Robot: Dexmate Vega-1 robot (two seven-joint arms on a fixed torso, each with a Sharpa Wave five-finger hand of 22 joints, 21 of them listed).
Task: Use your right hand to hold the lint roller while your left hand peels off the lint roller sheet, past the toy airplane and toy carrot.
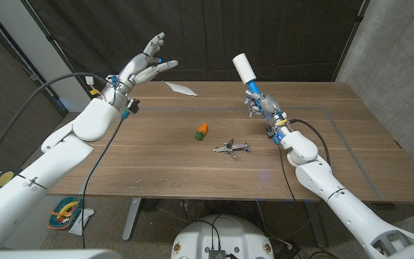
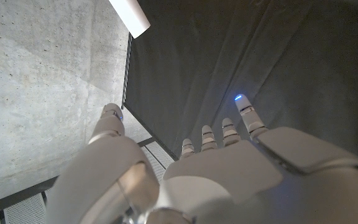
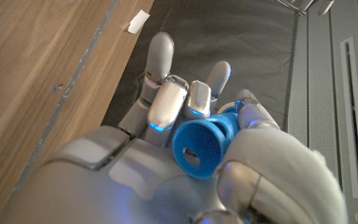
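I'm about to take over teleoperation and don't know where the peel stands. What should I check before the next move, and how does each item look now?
1. Right hand grips the lint roller by its blue handle: ok.
2. Roller raised above the table, white head up: ok.
3. Left hand free, fingers apart, holding nothing: ok.
4. Peeled sheet lying on the table's far edge, beyond the carrot and airplane: ok.
5. Loose edge on the roller for another peel: cannot tell.
6. Carrot and airplane sit apart from both hands: ok.
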